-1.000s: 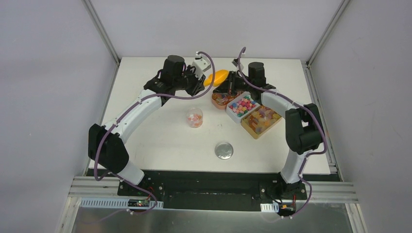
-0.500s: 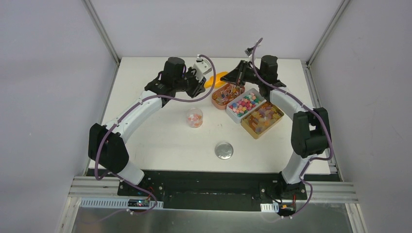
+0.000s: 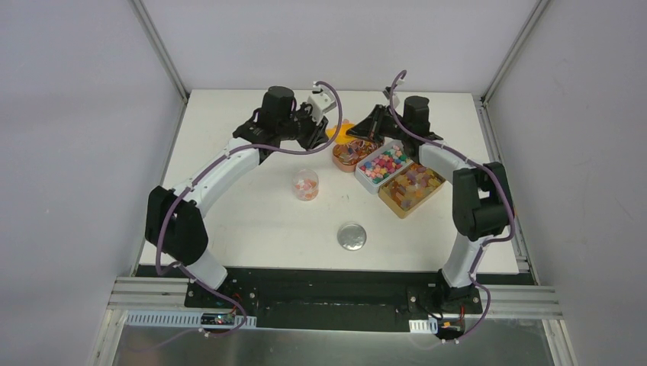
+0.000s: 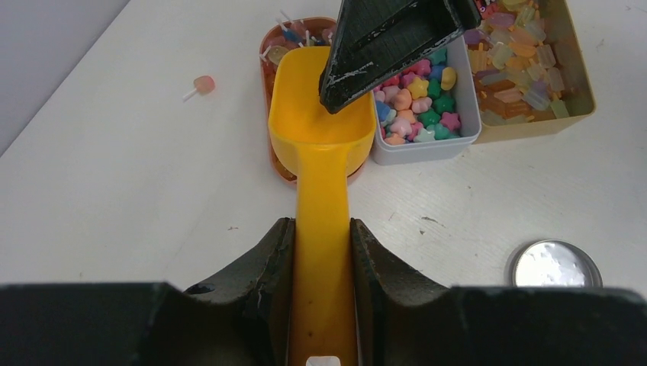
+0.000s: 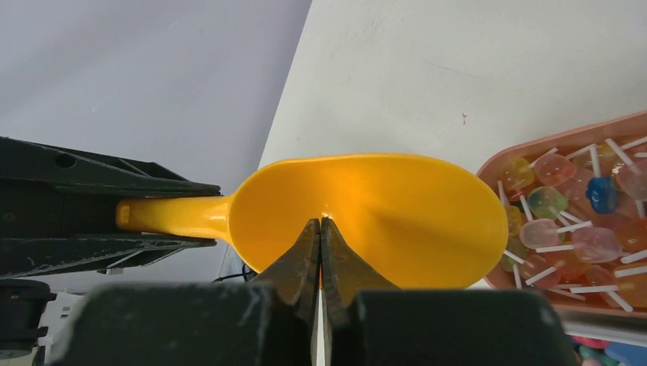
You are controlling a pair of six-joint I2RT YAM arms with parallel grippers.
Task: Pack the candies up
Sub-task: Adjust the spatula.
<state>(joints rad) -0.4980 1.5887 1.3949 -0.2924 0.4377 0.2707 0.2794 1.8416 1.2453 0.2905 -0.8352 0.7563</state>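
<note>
The left gripper (image 4: pixel 322 232) is clamped on the handle of the orange plastic scoop (image 4: pixel 317 126). The right gripper (image 5: pixel 320 229) has its tips squeezed together over the bowl, can't tell if anything's pinched. The small mixed-colour candies (image 4: pixel 416 99) sit in open trays (image 4: pixel 424 149) right beside it, and from above the scoop's mostly hidden.

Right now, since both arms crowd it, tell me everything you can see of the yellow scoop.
The yellow scoop looks like glossy plastic, with an oval, empty bowl on a straight flat handle. It is held about level above the table, its bowl over the edge of the lollipop tray. The left tool is shut on the handle. The right tool, shut, points its tips into the bowl; contact is unclear.
</note>
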